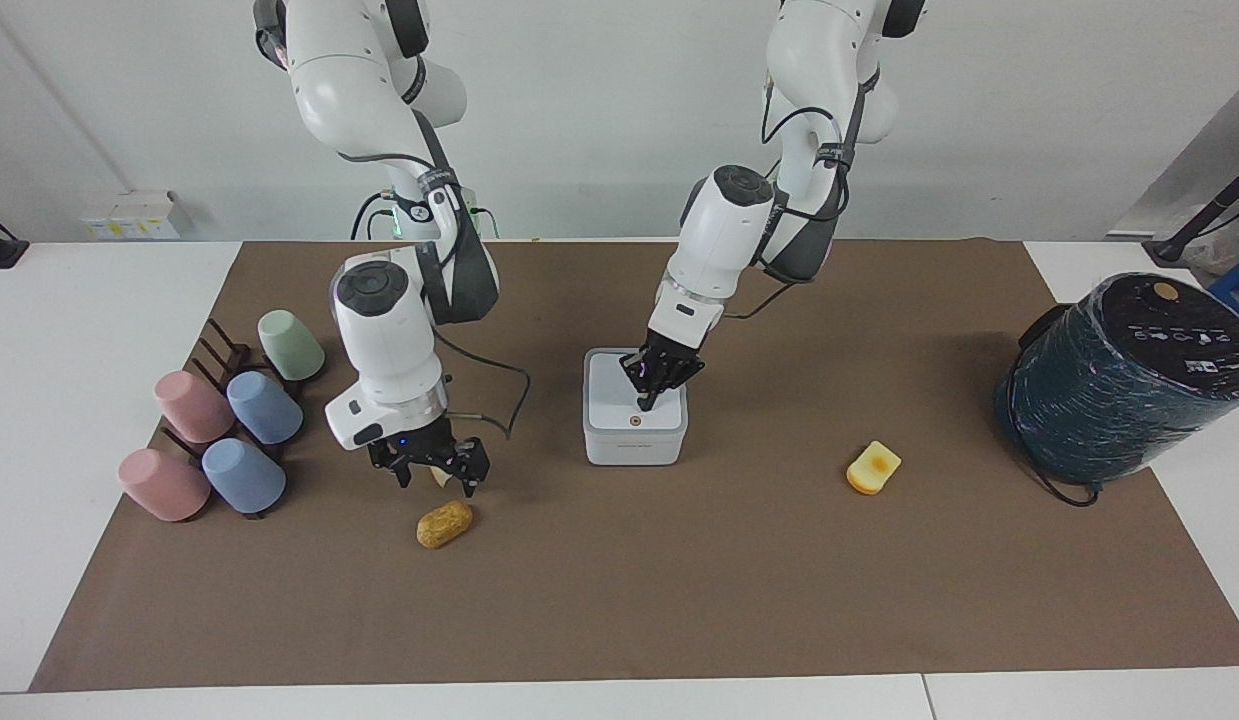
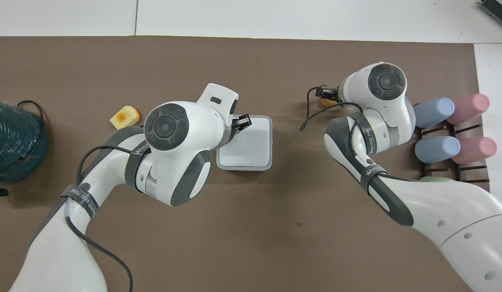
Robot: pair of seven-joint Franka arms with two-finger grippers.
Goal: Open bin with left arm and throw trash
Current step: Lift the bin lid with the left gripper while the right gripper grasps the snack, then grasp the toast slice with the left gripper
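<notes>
The white bin (image 1: 634, 440) stands mid-table with its lid down. My left gripper (image 1: 646, 402) is shut, its tips pointing down at the lid just above the brown dot; from overhead the left gripper (image 2: 243, 120) shows at the edge of the bin (image 2: 251, 152) farther from the robots. My right gripper (image 1: 436, 484) is open and low over the golden-brown lump; the whitish wedge is mostly hidden. The golden-brown lump (image 1: 445, 523) lies just farther from the robots. A toast-like slice (image 1: 874, 467) lies toward the left arm's end.
A rack of pastel cups (image 1: 219, 430) sits beside the right gripper at the right arm's end. A big dark teal wrapped cylinder (image 1: 1119, 380) stands at the left arm's end. A brown mat (image 1: 619, 600) covers the table.
</notes>
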